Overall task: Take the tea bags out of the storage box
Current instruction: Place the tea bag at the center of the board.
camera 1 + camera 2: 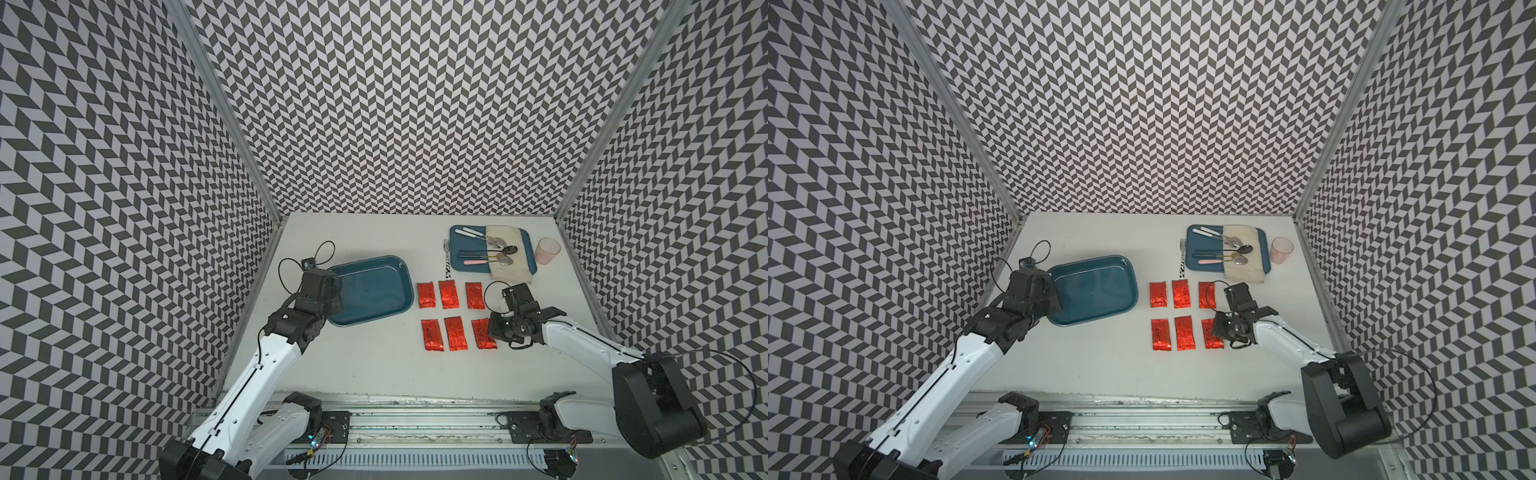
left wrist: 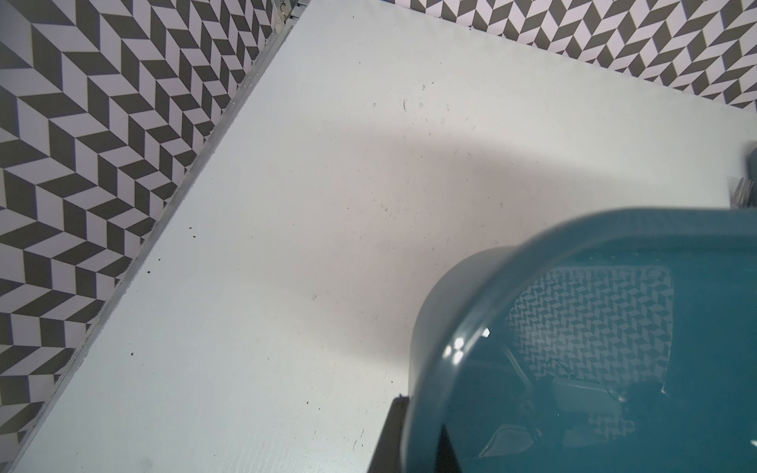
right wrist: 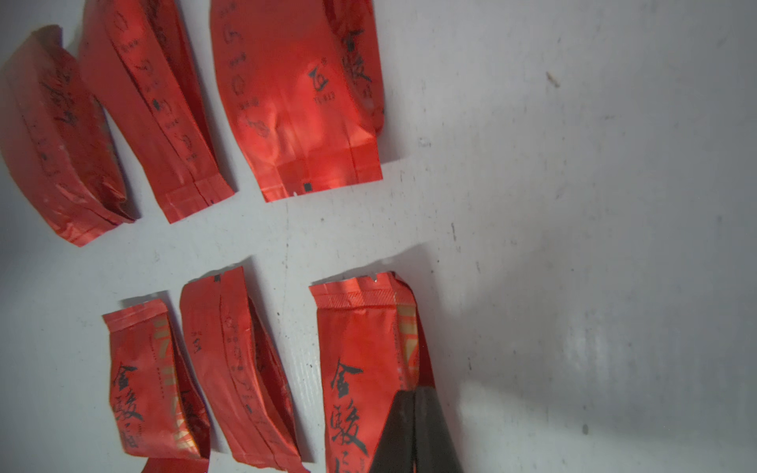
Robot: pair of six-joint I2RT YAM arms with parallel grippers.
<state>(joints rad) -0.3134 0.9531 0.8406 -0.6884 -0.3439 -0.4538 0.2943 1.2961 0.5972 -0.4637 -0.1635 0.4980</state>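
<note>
All six bags [image 1: 449,294] lie flat on the table [image 1: 374,365] in two rows of three, at 3 o'clock of the box [image 1: 374,291] and apart from it, as both top views show. The left gripper [image 2: 415,446] is clamped on the box's wall at its 8 o'clock side, one finger outside and one inside. The right gripper [image 3: 414,426] sits over the bag [image 3: 360,368] at the group's 5 o'clock corner, fingers together at its edge; whether they pinch the foil I cannot tell.
</note>
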